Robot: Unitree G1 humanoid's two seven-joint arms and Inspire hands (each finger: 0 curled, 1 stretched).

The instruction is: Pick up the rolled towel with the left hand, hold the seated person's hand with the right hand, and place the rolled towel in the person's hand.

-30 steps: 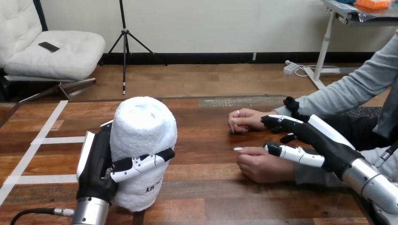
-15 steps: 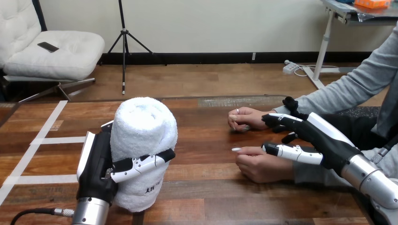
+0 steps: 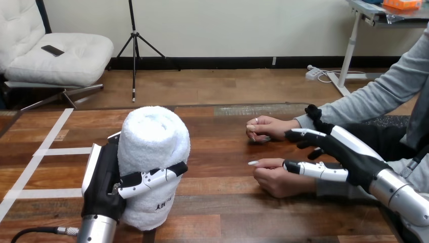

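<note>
**Towel gripped, hand-over not yet begun**

The towel point(image 3: 154, 144) is standing upright as a thick white roll at the left of the table point(image 3: 222, 147), well apart from the person. The left hand point(image 3: 103, 182) is grasping it: the palm is pressing against the roll's left side and the thumb is curling across its front. Whether the roll's base is resting on the table or hanging just clear of it, I cannot tell.

The right hand point(image 3: 349, 152) is reaching in from the right with its fingers nearly straight, so it is released rather than clenched. Its thumb is hovering above the back of the person's near hand point(image 3: 278, 179), which is sitting loosely curled, knuckles up, on the table. Its fingers are stretching out above the gap between that hand and the person's far hand point(image 3: 270, 126). Nothing is wrapping round either of them.

Judging by this, the first step looks done or nearly so, and the second is only starting. The right hand is not yet holding the person's hand, and that hand is not turned palm up to receive anything. Carrying the towel across and setting it in the palm is all left to do.
</note>
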